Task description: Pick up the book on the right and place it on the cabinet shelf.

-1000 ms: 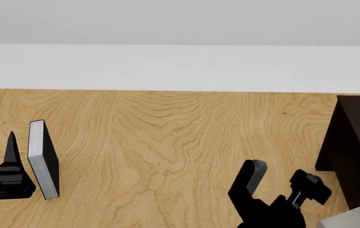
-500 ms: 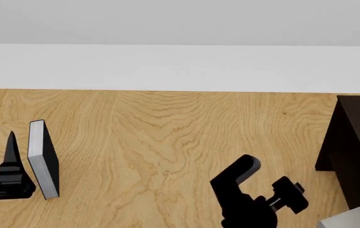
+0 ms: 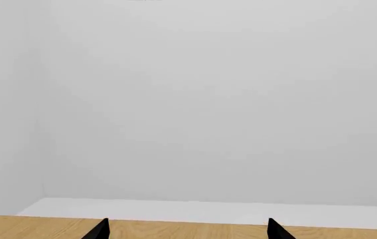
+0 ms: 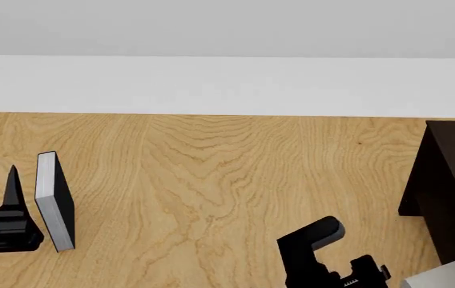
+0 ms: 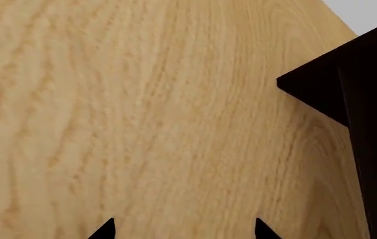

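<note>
Standing upright near the left edge of the desk (image 4: 211,174) is a black-covered book (image 4: 55,204), its pale page edge facing the head camera, and the left gripper (image 4: 11,207) is hovering just beside it on the side nearer that edge, apart from the cover. In the left wrist view this gripper's two dark fingertips (image 3: 101,230) are showing spread wide with nothing between them, so it is released and holding nothing, and it is pointing across the desk toward the white wall (image 3: 215,109). The right gripper (image 4: 359,249) is hanging low over the near edge of the desk, right of the middle, its fingers parted and empty; the right wrist view is showing both tips (image 5: 105,230) well apart above bare wood grain. The cabinet shelf (image 4: 452,186), very dark and boxy, is sitting at the right edge of the desk, near the right gripper but not touching it. The book (image 4: 452,275) is showing only as a light-grey corner at the near right corner of the desk, just in front of the cabinet; too little of it is showing to tell how it is lying
</note>
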You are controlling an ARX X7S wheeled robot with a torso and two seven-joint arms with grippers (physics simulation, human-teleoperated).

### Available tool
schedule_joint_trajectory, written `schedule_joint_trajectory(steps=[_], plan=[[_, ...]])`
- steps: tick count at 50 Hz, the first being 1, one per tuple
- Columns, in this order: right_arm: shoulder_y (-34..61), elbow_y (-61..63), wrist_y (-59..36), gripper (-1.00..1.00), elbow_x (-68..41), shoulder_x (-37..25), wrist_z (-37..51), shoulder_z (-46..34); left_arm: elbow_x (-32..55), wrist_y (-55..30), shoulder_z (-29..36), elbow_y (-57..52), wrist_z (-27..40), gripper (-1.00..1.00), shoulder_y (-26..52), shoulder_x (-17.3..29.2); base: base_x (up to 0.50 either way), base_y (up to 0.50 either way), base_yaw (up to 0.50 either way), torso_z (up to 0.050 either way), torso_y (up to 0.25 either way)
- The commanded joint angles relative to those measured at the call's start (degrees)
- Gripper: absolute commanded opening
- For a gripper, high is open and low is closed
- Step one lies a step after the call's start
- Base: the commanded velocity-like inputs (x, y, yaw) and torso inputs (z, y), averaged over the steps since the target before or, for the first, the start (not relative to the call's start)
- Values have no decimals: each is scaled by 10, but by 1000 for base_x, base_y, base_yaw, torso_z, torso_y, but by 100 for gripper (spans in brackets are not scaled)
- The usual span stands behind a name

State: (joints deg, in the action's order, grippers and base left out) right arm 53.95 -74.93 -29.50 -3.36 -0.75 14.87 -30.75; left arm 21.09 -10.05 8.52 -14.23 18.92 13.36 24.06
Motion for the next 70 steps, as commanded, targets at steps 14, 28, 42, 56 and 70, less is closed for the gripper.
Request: schedule_joint_trajectory(steps=[14, 28, 42, 56, 70], plan=[[-133, 292, -157, 100, -29, -68, 32, 47, 10, -8, -3, -21, 6, 100, -6, 6, 0, 0, 0, 0, 0], [-206, 466, -250, 100, -56, -106, 44, 71, 11, -7, -2, -20, 6, 100, -6, 7, 0, 0, 0, 0, 0], [-232, 568, -316, 100, -77, -137, 41, 90, 12, -5, -2, -19, 6, 100, -5, 8, 0, 0, 0, 0, 0], [-223, 630, -359, 100, -89, -161, 37, 103, 10, -4, 2, -20, 9, 100, -6, 8, 0, 0, 0, 0, 0], [-198, 545, -306, 100, -82, -151, 22, 89, 12, -3, 1, -18, 9, 100, -5, 9, 0, 0, 0, 0, 0]])
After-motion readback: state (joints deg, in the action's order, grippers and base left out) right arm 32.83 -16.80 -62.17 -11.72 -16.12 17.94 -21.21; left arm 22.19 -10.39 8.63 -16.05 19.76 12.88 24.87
